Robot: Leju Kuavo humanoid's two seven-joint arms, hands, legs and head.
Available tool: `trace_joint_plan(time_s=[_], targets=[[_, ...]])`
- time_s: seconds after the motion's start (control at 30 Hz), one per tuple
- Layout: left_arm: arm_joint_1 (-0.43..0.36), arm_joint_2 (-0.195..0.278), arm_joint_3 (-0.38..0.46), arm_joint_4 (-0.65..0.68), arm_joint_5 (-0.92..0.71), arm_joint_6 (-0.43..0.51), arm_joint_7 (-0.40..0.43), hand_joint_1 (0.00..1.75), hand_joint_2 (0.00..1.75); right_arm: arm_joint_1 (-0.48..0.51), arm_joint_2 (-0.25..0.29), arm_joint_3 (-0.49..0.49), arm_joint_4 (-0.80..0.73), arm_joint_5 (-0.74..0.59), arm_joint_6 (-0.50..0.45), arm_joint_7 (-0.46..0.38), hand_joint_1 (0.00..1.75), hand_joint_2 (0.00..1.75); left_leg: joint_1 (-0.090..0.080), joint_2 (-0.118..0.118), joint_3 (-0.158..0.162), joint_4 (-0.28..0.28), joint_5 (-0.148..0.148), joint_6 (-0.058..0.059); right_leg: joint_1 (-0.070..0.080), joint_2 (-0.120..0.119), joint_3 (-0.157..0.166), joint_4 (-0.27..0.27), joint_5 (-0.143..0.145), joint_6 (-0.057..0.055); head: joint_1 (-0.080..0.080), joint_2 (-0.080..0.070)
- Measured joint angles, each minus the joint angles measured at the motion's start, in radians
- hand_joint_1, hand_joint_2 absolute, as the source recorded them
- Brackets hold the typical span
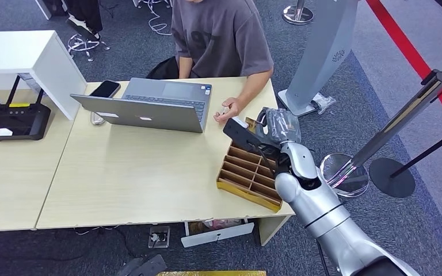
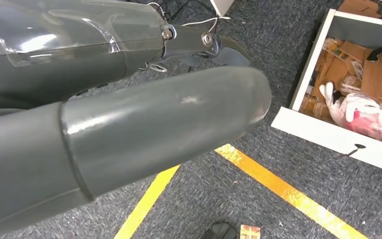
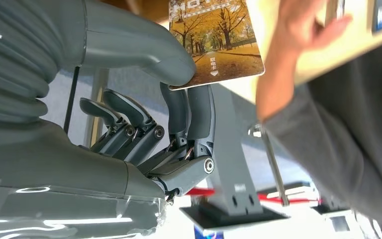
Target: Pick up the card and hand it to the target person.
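Over the worktop (image 1: 138, 172): right hand (image 3: 144, 99), card (image 3: 216, 42) pinched between thumb and fingers.
Person's hand (image 1: 228, 110): held just beside card.
Left hand (image 2: 129, 124): holding nothing.

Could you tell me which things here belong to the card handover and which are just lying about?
Part of the job:
card, pinched by the right robot hand
person's hand
compartment tray

Lying about:
laptop
phone
black router
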State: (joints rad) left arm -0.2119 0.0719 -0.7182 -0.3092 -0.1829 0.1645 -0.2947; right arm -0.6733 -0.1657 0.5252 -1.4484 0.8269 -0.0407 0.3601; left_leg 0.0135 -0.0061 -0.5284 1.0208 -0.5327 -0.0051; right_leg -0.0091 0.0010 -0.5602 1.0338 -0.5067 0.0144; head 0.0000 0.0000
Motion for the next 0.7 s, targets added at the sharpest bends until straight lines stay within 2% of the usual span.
trace_joint_plan(time_s=[0.33,0.47,0.57,0.7], targets=[[-0.001,-0.005,0.001,0.001,-0.002,0.0,0.004,0.0,0.0,-0.016,-0.01,-0.035,-0.027,0.01,-0.007,0.01,1.75,1.75,0.0,0.001,0.001,-0.001,0.0,0.0,0.0,0.001,0.001,-0.001,0.001,0.0,0.0,0.0],[-0.001,-0.01,0.003,0.003,-0.005,-0.001,0.006,0.0,0.0,-0.009,0.009,-0.078,-0.03,0.013,-0.044,0.002,1.75,1.75,0.0,0.001,0.001,-0.001,0.0,0.0,0.0,0.001,0.001,-0.001,0.001,0.0,0.0,0.0],[-0.005,-0.014,-0.001,0.0,-0.011,-0.005,0.008,0.0,0.0,-0.014,0.036,-0.083,0.035,0.033,-0.08,-0.016,1.73,1.75,0.0,0.002,0.002,-0.002,0.0,0.0,0.0,0.001,0.002,-0.002,0.001,0.0,0.0,0.0],[-0.015,-0.021,-0.001,0.0,-0.016,-0.015,0.002,0.0,0.0,-0.034,0.053,-0.048,0.19,0.128,-0.098,-0.019,1.72,1.75,0.0,0.003,0.003,-0.002,0.001,0.0,0.0,0.003,0.002,-0.002,0.002,0.0,0.0,0.0]])
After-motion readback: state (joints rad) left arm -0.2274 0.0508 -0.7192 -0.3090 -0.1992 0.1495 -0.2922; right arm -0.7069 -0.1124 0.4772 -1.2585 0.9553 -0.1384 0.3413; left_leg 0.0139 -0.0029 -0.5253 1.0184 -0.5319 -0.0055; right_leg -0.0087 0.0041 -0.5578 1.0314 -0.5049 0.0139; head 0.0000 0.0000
